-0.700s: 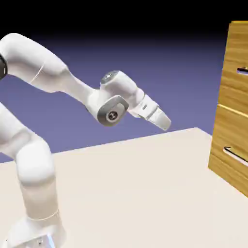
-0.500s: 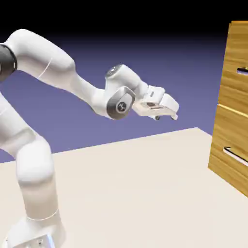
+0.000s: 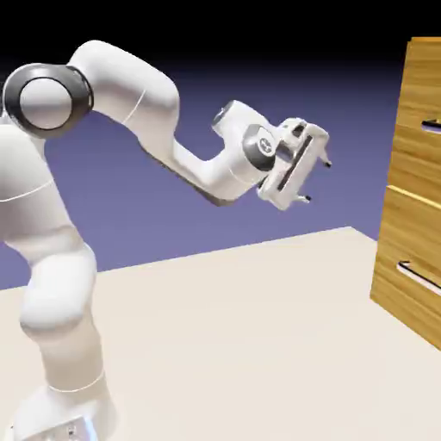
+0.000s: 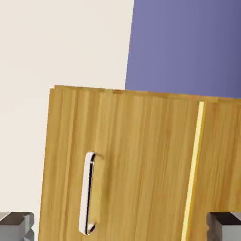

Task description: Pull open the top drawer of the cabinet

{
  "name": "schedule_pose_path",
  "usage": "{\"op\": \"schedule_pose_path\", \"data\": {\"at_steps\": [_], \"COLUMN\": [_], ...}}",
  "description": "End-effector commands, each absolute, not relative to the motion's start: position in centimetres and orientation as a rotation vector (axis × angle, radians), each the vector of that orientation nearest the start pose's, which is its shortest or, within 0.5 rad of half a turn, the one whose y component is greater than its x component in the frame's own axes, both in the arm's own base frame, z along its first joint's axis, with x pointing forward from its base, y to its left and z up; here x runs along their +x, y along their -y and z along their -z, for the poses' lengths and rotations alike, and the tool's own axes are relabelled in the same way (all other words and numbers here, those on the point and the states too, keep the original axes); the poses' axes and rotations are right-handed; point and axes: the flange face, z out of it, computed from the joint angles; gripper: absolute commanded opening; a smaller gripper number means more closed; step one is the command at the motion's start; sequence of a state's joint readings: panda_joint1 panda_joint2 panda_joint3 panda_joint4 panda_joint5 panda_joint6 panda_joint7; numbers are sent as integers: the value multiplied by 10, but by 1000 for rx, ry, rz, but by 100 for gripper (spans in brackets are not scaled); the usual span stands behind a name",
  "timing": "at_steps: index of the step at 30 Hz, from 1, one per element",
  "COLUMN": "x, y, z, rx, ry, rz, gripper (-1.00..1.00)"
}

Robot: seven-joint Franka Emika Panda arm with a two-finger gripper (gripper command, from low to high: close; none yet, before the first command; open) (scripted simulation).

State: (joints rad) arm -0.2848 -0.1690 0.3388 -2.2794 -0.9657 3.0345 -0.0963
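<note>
Well apart from the cabinet's point(image 3: 413, 164) left edge, my gripper point(image 3: 318, 182) hangs wide open, holding nothing; the top drawer point(image 3: 419, 121) sits flush above the seam, its silver bar handle point(image 3: 432, 127) untouched.
</note>
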Motion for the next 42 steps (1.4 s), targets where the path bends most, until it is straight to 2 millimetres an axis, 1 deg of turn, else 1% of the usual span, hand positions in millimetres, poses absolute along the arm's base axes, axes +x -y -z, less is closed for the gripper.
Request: {"op": "schedule_pose_path", "data": {"at_steps": [1, 6, 11, 16, 22, 27, 31, 36, 41, 42], "x": [524, 548, 571, 593, 619, 640, 657, 675, 689, 689], "y": [-101, -111, -116, -113, -98, -75, -49, -7, 47, 47], "z": [-501, -501, -503, -506, -513, -522, -532, -546, -561, -561], "rx": [1955, 1579, 1188, 801, 365, 41, -186, -425, -614, -614], "ry": [-1299, -1576, -1763, -1863, -1881, -1825, -1747, -1620, -1482, -1482], "rz": [-975, -830, -675, -509, -290, -86, 94, 343, 613, 613], "gripper": [0, 0, 0, 0, 0, 0, 0, 0, 0, 0]}}
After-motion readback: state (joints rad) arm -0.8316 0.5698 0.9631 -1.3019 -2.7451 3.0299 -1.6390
